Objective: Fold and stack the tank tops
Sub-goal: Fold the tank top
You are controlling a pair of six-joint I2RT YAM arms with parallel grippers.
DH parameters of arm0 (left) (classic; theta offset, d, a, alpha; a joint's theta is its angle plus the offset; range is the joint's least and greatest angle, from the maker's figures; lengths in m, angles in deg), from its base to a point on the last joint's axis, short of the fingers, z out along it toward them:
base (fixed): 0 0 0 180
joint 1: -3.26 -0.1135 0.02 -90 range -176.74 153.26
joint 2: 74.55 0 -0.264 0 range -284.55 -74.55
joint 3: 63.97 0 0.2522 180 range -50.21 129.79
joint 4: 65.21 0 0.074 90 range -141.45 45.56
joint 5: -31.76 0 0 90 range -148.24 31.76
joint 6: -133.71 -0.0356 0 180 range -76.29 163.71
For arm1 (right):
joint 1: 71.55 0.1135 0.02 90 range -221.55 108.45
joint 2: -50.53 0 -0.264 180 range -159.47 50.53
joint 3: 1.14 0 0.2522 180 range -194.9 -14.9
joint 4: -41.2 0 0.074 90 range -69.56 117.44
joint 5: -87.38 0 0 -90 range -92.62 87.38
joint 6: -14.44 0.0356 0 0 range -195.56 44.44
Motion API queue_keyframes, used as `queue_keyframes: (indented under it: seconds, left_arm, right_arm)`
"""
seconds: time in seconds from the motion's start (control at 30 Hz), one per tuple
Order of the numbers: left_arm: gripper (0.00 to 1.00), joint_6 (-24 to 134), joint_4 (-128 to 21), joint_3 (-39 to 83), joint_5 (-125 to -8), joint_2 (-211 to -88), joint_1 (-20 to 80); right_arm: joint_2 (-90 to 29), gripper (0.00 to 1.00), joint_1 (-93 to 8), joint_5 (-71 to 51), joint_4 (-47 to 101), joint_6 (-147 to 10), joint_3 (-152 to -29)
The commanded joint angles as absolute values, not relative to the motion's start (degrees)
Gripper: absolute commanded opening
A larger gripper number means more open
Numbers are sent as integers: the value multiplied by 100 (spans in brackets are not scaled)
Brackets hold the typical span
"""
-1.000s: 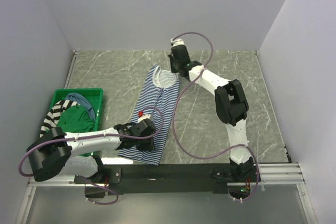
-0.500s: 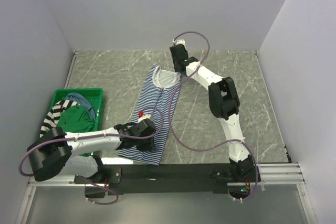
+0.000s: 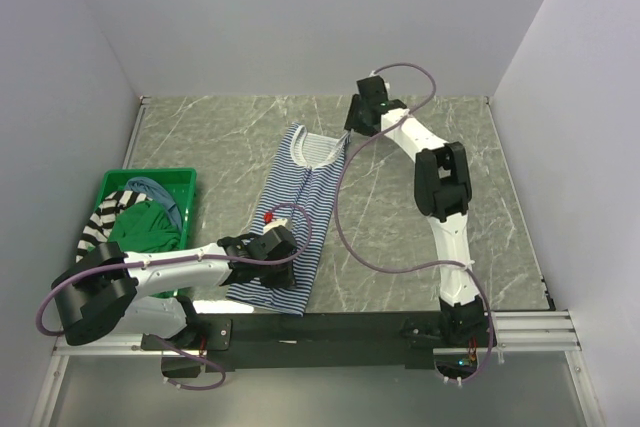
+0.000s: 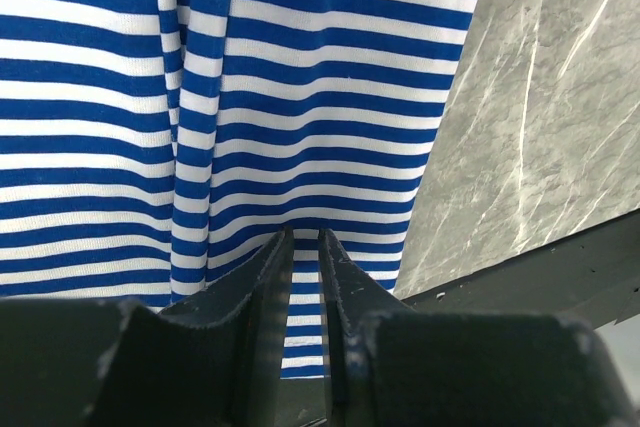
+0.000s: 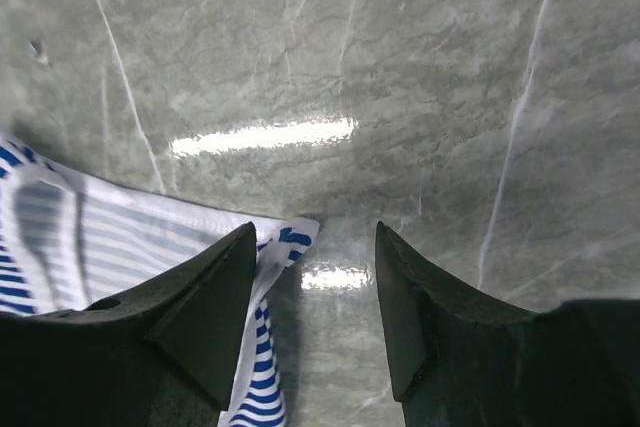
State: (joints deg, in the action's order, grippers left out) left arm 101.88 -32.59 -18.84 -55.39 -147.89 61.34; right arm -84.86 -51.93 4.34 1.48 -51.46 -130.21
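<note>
— Two grippers, but only one has cloth now. The right gripper (image 5: 313,235) has let go: its fingers stand apart, and the strap corner of the navy striped top (image 3: 300,209) lies loose on the table (image 3: 500,197), just by one finger.
— And a second ago?
— Those fingers were together at the top's shoulder. Since then they have spread, and the right arm has swung back and to the right, so the wrist now hangs beyond the neckline, not over it.
— Has the cloth shifted?
— Barely. It lies as a long narrow strip down the middle of the table, neckline far, hem at the near edge, much as before.
— The left gripper (image 4: 305,239)?
— Unmoved. Its fingers are clamped on the hem, and the stripes pucker into the pinch.
— What does that mean for the job?
— I judge this one is pulled straight and laid, ready for a crosswise fold. The green top (image 3: 140,229), the black-white top (image 3: 98,225) and the dusty blue top (image 3: 152,187) wait in the green bin (image 3: 150,175), so most of the task remains.
</note>
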Motion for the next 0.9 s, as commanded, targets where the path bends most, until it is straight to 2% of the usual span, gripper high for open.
queue_keyframes:
  seconds: [0.0, 0.27, 0.87]
  left_arm:
    - [24, 10137, -2631, -2182, -5552, -15057, 6188]
    - [24, 10163, -2648, -2218, -5561, -15031, 6197]
    - [24, 10154, -2666, -2253, -5543, -14996, 6214]
  right_arm:
    - [-8298, 59, -5441, -620, 308, -4006, -13145]
    - [-8702, 60, -5573, -1290, 318, -2899, -13496]
    - [-8587, 52, -5591, -1281, 783, -2282, -12371]
